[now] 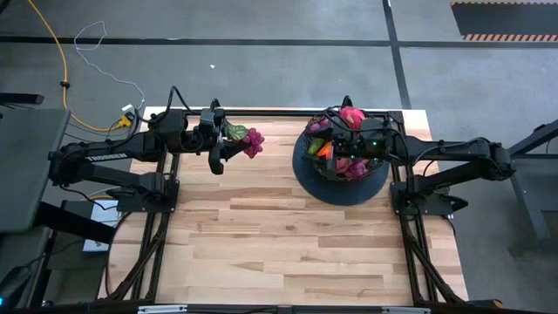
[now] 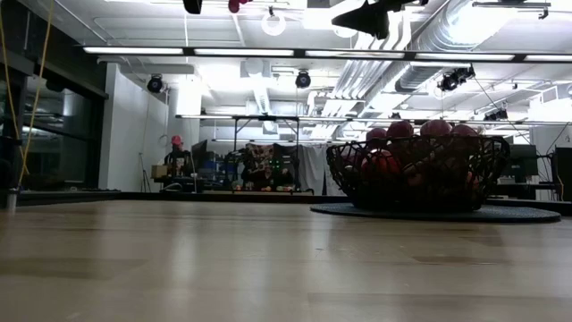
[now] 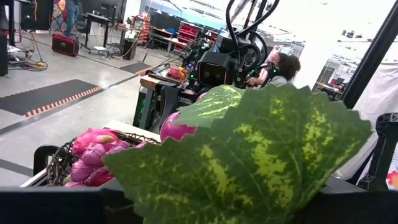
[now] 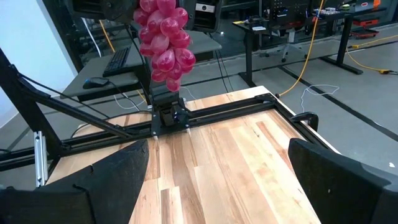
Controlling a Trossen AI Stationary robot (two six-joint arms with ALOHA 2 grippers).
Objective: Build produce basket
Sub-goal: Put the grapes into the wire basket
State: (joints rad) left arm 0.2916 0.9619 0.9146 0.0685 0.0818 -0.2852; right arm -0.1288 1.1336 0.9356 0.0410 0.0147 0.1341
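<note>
Left gripper [image 1: 228,145] is up off the worktop [image 1: 288,244], near the back edge, jaws partly closed on a pink grape bunch [image 1: 253,141] at its leafy top; the big green leaf [image 3: 261,149] fills the left wrist view, so the hold looks to be at the leaf/stem end with the grapes hanging free below. The bunch dangles in the right wrist view [image 4: 163,40], well clear of the wood. Basket [image 1: 340,155] sits on its dark round base at the back right, already piled with produce [image 2: 420,134] up to and above the rim. Right gripper [image 1: 349,144] hovers over the basket, jaws wide, nothing in them. My read: the bunch is light moulded plastic or foam, lumpy, probably a bit floppy about the stem, so it will likely swing in transit. Leaf end is thin and could slip; a pinch on the stem is safer than squeezing the beads, which would roll out of the jaws. Basket is full, so the drop should be low and central, otherwise it may roll off the pile.
</note>
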